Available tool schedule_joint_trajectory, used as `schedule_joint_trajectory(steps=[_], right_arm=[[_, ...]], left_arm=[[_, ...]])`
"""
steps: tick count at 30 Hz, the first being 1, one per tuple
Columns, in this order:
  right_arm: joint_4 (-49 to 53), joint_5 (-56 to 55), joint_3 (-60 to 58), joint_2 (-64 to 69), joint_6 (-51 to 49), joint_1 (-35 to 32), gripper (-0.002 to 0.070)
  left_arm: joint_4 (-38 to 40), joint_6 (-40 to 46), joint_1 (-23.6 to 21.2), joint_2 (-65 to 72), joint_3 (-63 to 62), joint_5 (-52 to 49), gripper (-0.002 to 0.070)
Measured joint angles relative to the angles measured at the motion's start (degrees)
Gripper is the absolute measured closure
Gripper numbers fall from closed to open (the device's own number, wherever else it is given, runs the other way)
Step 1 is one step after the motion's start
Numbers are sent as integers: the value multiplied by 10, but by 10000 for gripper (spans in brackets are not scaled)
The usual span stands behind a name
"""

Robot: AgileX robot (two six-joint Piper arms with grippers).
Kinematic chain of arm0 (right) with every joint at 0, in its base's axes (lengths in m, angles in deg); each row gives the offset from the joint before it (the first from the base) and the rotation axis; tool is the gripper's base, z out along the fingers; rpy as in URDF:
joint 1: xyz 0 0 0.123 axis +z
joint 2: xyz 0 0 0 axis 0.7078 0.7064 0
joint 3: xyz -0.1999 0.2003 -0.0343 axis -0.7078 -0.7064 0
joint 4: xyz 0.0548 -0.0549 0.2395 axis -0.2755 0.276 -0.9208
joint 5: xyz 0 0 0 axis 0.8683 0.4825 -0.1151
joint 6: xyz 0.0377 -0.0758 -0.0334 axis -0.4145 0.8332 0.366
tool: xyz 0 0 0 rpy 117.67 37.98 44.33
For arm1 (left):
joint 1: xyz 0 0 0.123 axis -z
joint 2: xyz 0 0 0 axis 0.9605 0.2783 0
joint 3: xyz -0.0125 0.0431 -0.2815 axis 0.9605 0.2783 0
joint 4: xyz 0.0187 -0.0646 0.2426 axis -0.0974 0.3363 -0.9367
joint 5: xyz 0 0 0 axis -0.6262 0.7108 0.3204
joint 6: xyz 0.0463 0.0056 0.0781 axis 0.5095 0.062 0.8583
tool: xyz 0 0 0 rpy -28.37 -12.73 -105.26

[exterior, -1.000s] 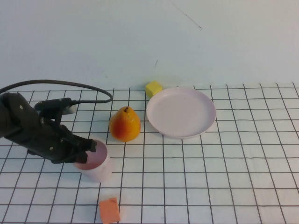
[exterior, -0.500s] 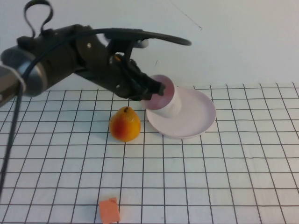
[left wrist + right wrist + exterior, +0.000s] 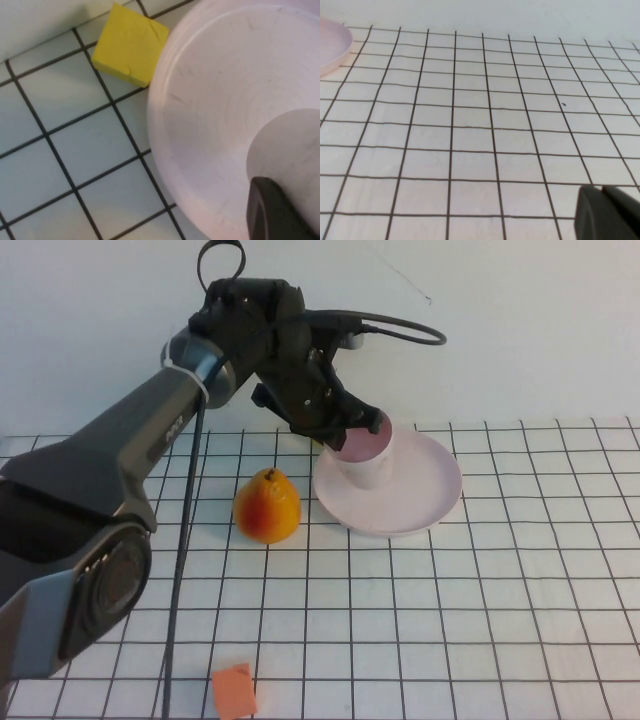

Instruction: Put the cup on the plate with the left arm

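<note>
Item, as I logged it from my station: left hand, clamped on the rim of the cup; cup upright over the left part of the plate, whether resting or just above I could not tell. Pear stood left of the plate on the gridded worktop; yellow block beside the plate's far edge; orange block near me. Right hand barely visible, state I could not tell.
</note>
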Motion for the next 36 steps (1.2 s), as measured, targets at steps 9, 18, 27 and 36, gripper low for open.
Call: schedule_joint_trajectory(steps=[9, 18, 27, 36], right_arm=[[0, 0, 0, 0, 0, 0, 678], [0, 0, 0, 0, 0, 0, 678], [0, 0, 0, 0, 0, 0, 678], [-1, 0, 0, 0, 0, 0, 678]], left_arm=[[-19, 0, 0, 45, -44, -27, 658], [-21, -4, 0, 45, -45, -14, 321], [-100, -11, -2, -37, -45, -4, 370], [-106, -11, -47, -223, -45, -16, 659]])
